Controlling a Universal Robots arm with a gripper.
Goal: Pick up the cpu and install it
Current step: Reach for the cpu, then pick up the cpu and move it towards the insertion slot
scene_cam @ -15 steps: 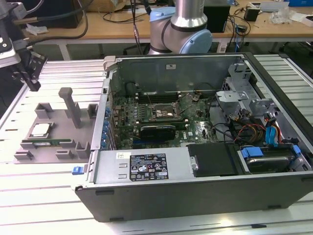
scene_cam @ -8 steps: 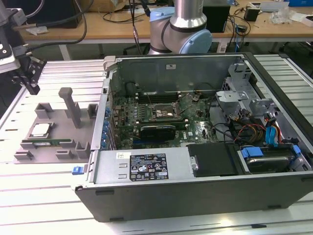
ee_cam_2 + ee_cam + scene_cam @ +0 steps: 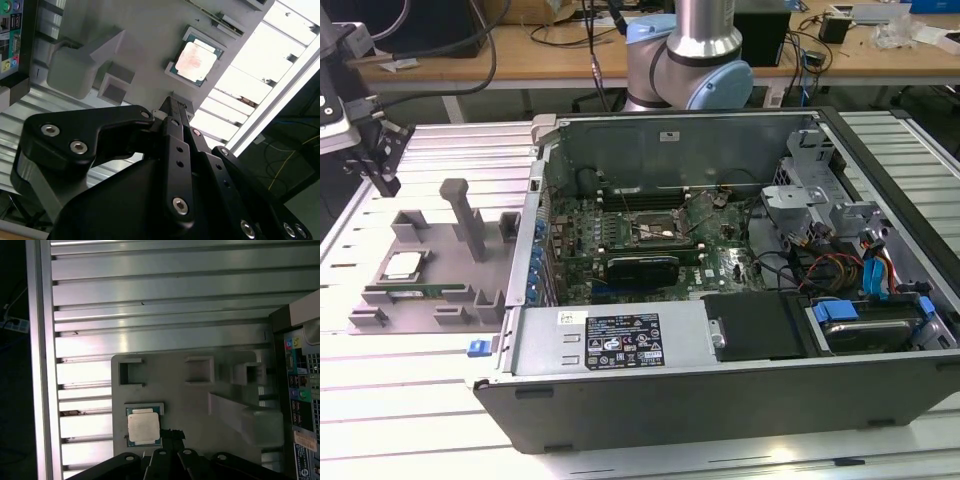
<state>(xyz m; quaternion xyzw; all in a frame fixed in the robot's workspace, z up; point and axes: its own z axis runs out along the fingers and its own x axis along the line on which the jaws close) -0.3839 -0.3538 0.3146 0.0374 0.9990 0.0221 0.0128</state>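
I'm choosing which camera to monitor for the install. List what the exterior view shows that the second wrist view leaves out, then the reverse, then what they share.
The exterior view adds the inside of the open computer case: its motherboard, the socket frame, and behind it the arm's base. The second wrist view adds the end effector up close, above the grey fixture and apart from the cpu. Both show the cpu lying flat in its recess on that fixture, not yet picked up.
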